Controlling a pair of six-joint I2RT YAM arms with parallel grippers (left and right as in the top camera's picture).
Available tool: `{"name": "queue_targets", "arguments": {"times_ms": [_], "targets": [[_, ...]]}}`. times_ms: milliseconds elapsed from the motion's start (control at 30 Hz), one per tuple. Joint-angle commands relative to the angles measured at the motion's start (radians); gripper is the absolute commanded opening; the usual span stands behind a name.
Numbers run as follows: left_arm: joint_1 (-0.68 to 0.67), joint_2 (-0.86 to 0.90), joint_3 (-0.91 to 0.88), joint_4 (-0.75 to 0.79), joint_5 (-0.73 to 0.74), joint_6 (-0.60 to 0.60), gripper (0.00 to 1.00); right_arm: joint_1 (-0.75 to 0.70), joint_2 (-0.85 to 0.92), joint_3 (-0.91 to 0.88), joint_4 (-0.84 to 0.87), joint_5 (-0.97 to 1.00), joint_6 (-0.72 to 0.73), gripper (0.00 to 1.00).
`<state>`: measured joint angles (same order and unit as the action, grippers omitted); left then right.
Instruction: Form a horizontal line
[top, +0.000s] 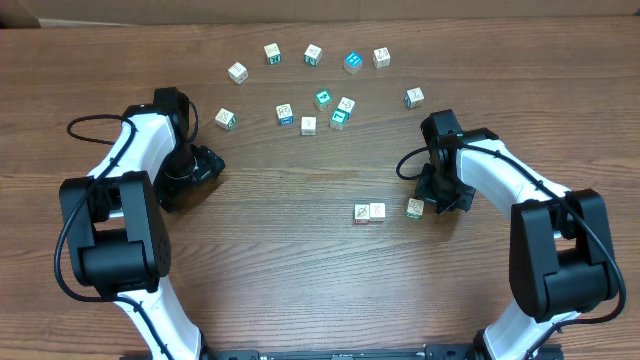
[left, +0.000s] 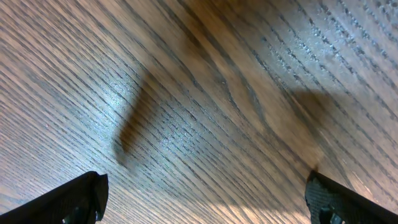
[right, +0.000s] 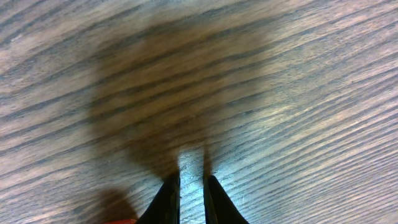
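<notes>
Horizontal line (top: 369, 212) of two, thirteen loose cubes (top: 313, 54)

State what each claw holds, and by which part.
Nothing is held. The left claw gapes open and empty; the right claw is shut on nothing.

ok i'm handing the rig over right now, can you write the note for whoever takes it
Left hand: open, empty, low over bare table on the left side.
Right hand: fingers all but shut, nothing between them, right beside the third cube.
Line: two cubes touch side by side in a row. The third cube lies to their right, roughly level, with a gap.
Done: a two-cube start.
Left: close that gap, then likely add at least one more from the loose cubes scattered at the far side.
</notes>
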<state>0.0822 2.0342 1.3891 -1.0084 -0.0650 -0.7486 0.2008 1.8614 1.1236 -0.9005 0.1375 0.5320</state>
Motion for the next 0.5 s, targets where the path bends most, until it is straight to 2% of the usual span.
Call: {"name": "queue_targets", "arguments": {"times_ms": [0, 467], "targets": [[-0.004, -0.006, -0.006, 0.0, -0.02, 0.012, 1.0, -0.002, -0.008, -0.024, 0.003, -0.011, 0.011, 0.12], [-0.004, -0.006, -0.006, 0.0, -0.02, 0.012, 1.0, -0.002, -0.008, -0.024, 0.002, -0.072, 0.011, 0.12]]}}
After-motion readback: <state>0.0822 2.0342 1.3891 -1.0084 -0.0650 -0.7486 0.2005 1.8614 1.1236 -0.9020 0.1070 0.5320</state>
